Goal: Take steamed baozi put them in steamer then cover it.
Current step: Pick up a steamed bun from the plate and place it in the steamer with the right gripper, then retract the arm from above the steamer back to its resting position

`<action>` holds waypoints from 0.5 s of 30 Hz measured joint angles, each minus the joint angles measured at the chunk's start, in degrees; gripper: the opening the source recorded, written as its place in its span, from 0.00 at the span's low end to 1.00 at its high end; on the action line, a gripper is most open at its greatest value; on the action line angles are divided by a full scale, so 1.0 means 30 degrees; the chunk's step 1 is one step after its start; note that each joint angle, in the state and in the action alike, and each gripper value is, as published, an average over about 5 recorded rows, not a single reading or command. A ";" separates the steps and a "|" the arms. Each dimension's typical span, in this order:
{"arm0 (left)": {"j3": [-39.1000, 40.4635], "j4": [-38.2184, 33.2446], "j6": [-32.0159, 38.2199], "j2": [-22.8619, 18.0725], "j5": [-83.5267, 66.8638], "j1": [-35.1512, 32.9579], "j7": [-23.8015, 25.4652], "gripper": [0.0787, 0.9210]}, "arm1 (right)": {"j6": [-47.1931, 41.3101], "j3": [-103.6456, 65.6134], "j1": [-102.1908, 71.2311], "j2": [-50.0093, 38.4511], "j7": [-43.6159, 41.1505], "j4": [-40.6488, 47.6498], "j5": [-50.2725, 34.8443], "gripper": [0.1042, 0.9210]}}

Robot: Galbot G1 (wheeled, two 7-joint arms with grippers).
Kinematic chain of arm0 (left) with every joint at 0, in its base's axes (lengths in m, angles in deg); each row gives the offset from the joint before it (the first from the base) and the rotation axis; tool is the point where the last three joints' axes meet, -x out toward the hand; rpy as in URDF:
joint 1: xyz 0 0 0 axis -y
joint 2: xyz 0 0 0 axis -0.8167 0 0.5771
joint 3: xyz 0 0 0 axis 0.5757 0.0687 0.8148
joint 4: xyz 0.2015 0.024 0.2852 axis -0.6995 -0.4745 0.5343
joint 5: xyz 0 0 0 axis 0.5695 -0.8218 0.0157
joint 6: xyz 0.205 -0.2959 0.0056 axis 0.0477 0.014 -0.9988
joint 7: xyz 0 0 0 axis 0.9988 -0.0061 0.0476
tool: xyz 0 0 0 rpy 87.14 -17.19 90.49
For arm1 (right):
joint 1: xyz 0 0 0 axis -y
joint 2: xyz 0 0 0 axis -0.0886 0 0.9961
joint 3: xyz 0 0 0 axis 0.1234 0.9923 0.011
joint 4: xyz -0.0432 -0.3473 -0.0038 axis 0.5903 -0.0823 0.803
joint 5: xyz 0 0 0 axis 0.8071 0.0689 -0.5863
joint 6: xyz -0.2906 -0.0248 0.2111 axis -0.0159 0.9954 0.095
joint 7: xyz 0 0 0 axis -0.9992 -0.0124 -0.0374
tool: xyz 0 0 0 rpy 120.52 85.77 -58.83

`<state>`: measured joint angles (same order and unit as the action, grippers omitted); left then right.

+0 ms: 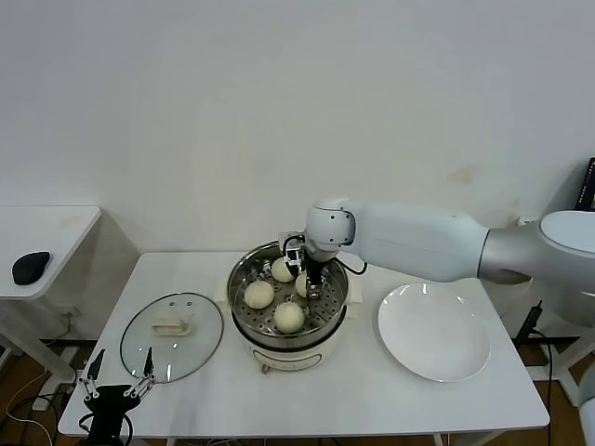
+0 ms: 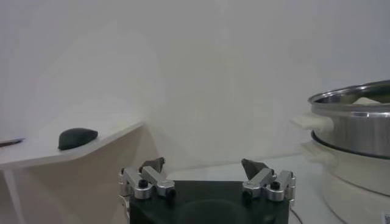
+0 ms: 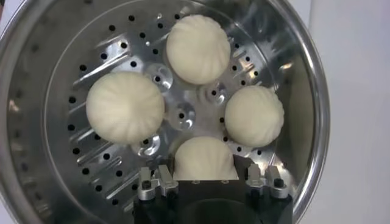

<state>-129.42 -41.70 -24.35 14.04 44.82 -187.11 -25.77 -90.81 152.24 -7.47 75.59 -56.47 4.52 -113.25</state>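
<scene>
The steamer (image 1: 289, 307) stands mid-table, a steel pot with a perforated tray (image 3: 73, 91) on a cream base. Four cream-white baozi lie on the tray (image 3: 125, 108) (image 3: 198, 49) (image 3: 254, 115) (image 3: 204, 159). My right gripper (image 1: 312, 279) reaches down into the pot; its open jaws stand on either side of the nearest baozi, with its fingers (image 3: 159, 181) spread a little wider than the bun. The glass cover (image 1: 172, 334) with its cream handle lies flat on the table left of the steamer. My left gripper (image 1: 119, 373) is open and empty, parked at the front left table corner near the cover.
An empty flat white plate (image 1: 433, 332) lies right of the steamer. A side table (image 1: 46, 228) to the left carries a black mouse (image 1: 31, 267). The left wrist view shows the steamer's side (image 2: 356, 125) and that mouse (image 2: 77, 137).
</scene>
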 measured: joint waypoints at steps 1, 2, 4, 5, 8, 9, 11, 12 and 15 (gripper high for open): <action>-0.0005 -0.0013 0.0001 -0.0007 0.0002 -0.0006 0.0001 0.88 | -0.0038 -0.0090 0.0054 -0.0087 -0.0001 -0.0099 -0.0046 0.80; -0.0010 -0.0025 0.0001 -0.0010 0.0004 -0.0008 0.0002 0.88 | -0.0078 -0.0186 0.0128 -0.0197 -0.0004 -0.0223 -0.0100 0.82; -0.0005 -0.0056 -0.0005 -0.0020 0.0014 -0.0001 0.0005 0.88 | -0.0145 -0.0377 0.0312 -0.0488 -0.0002 -0.0537 -0.0204 0.86; 0.0006 -0.0073 -0.0009 -0.0028 0.0022 0.0005 0.0009 0.88 | -0.0173 -0.0472 0.0415 -0.0676 0.0013 -0.0735 -0.0254 0.87; 0.0042 -0.0130 -0.0025 -0.0051 0.0044 0.0020 0.0017 0.88 | -0.0226 -0.0793 0.0646 -0.1450 0.0200 -0.1524 -0.0404 0.88; 0.0048 -0.0143 -0.0028 -0.0054 0.0049 0.0018 0.0019 0.88 | -0.0239 -0.0917 0.0677 -0.1770 0.0346 -0.1835 -0.0459 0.88; 0.0039 -0.0155 -0.0026 -0.0035 0.0053 0.0003 0.0019 0.88 | -0.0234 -0.1238 0.0643 -0.2523 0.0868 -0.2547 -0.0617 0.88; 0.0027 -0.0153 -0.0023 -0.0016 0.0053 -0.0004 0.0018 0.88 | -0.0201 -0.1437 0.0562 -0.2936 0.1251 -0.2924 -0.0725 0.88; -0.0010 -0.0144 -0.0014 0.0028 0.0058 -0.0008 0.0015 0.88 | 0.0111 -0.2309 -0.0103 -0.4407 0.2910 -0.4157 -0.1150 0.88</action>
<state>-129.45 -42.14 -24.39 14.12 44.99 -187.13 -25.73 -90.48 145.32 -7.78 62.37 -47.74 -7.95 -116.70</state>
